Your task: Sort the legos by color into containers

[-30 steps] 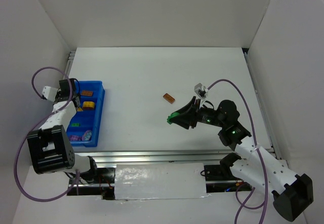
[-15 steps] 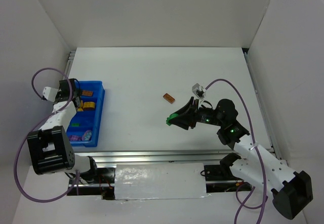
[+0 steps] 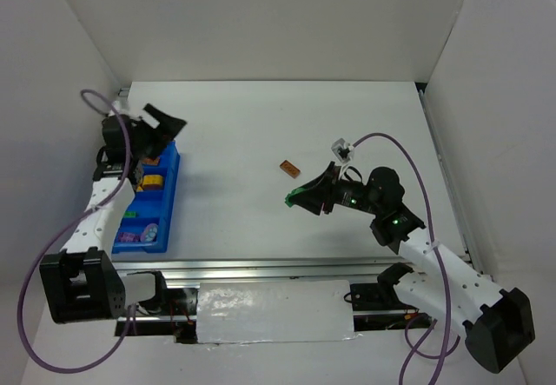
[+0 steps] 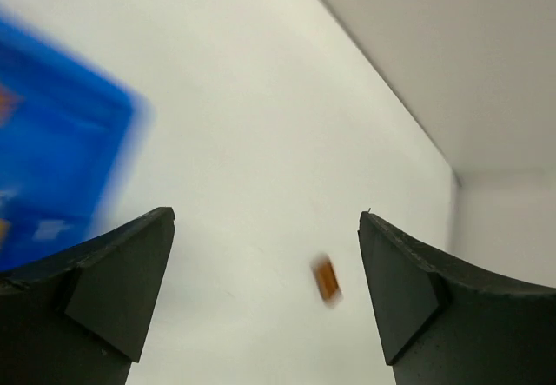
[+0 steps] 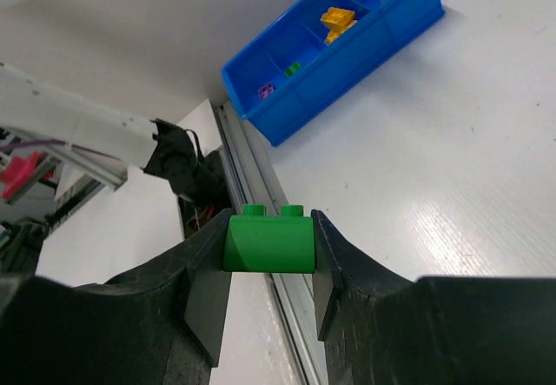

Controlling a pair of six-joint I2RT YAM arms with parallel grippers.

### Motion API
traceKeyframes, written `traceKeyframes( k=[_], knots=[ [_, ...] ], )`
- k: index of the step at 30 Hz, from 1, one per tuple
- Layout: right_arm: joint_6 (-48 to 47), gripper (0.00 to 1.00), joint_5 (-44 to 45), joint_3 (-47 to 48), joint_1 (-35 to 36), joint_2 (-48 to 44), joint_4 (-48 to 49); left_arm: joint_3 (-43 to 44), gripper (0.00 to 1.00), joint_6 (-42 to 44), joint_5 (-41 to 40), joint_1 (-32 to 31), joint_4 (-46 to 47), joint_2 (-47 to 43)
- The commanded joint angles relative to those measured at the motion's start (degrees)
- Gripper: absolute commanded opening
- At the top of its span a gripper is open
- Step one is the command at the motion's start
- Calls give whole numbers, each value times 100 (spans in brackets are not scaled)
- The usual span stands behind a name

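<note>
Holds left pincer (image 4: 266, 220) spread wide by blue tray (image 3: 172, 194); pinches green brick (image 5: 268, 244) in right pincer (image 5: 269, 229) above surface (image 3: 261, 124), near brown-orange brick (image 3: 289, 169).

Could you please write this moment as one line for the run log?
left gripper: open, empty | right gripper: shut on green brick | brown-orange brick: loose on table | blue tray: partly filled

white arm links (image 3: 101, 211), black joints (image 3: 82, 285), looping purple cables (image 3: 383, 135), green leds (image 3: 393, 222) on right arm (image 3: 439, 272), black left gripper (image 4: 267, 218).
</note>
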Motion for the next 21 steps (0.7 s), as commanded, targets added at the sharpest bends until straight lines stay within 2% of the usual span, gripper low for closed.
traceKeyframes(
  k=[1, 3, 4, 5, 7, 8, 13, 18, 21],
  knots=[
    [385, 0, 63, 296, -106, 159, 363, 44, 100, 866, 2880, -1272, 1216, -306],
    [613, 0, -374, 358, -123, 239, 617, 254, 100, 1420, 3235, -1917, 1156, -412],
    [701, 0, -534, 410, -123, 291, 705, 308, 99, 1570, 3506, -2451, 1207, -473],
    [885, 0, -684, 437, -123, 309, 906, 352, 98, 1728, 3927, -2665, 1191, -508],
    [1026, 0, -1149, 472, -123, 310, 1127, 387, 98, 1782, 4202, -3000, 1234, -613],
    [1210, 0, -1290, 481, -132, 292, 1363, 335, 97, 1756, 4560, -3262, 1539, -753],
    [1423, 0, -1599, 638, -132, 117, 1454, 115, 94, 2010, 4695, -3905, 1656, -1202],
    [1484, 0, -1661, 753, -132, 46, 1427, -140, 95, 1483, 5135, -4196, 2429, -1221],
    [1546, 0, -1617, 788, -123, 2, 1462, -18, 94, 1755, 4917, -4556, 1914, -1142]
  ],
)
